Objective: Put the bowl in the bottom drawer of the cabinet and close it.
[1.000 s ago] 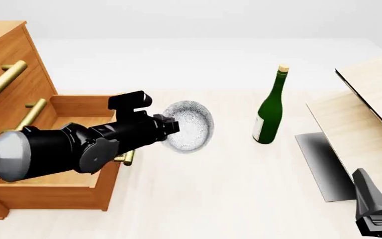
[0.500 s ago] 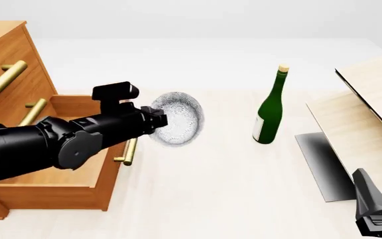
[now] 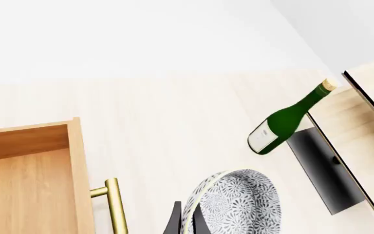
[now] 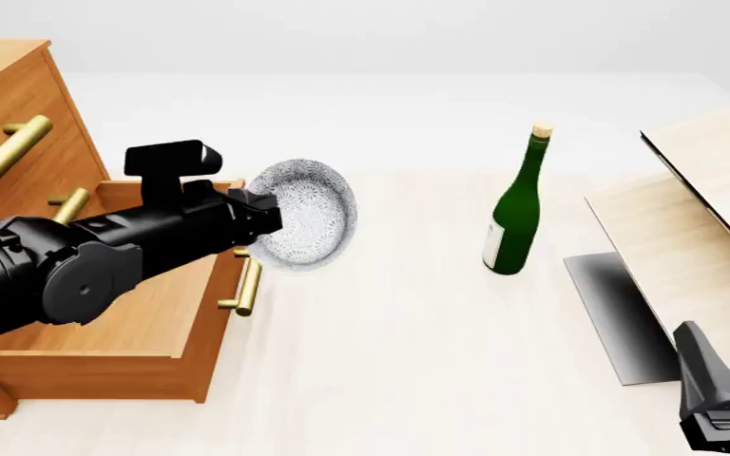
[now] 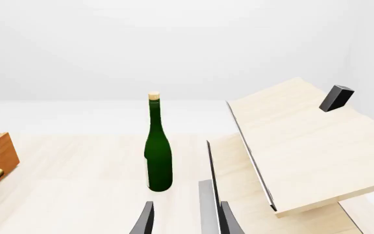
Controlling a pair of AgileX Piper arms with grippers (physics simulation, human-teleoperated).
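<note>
We hold the small round white bowl with the fine grey speckled pattern in the air, tipped on its side, just past the front of the open orange-brown wooden bottom drawer and near its brass bar handle. In the left wrist view the bowl's rim sits between the dark fingers, so we judge the left gripper to be closed narrowly on the rim.

To do this step well, we should carry the bowl further over the drawer's bare floor, clear of the front wall and handle, level it so that it lands on its base, lower it close to the wood, and only then part the fingers. Letting go from this height or tilt would likely make it roll or tip out.

The large orange-brown wooden cabinet stands behind the drawer, with two more brass handles above. The green glass bottle stands upright well apart, beside the pale wooden boards.

Our right gripper rests low, its fingers a narrow gap apart and holding nothing.
</note>
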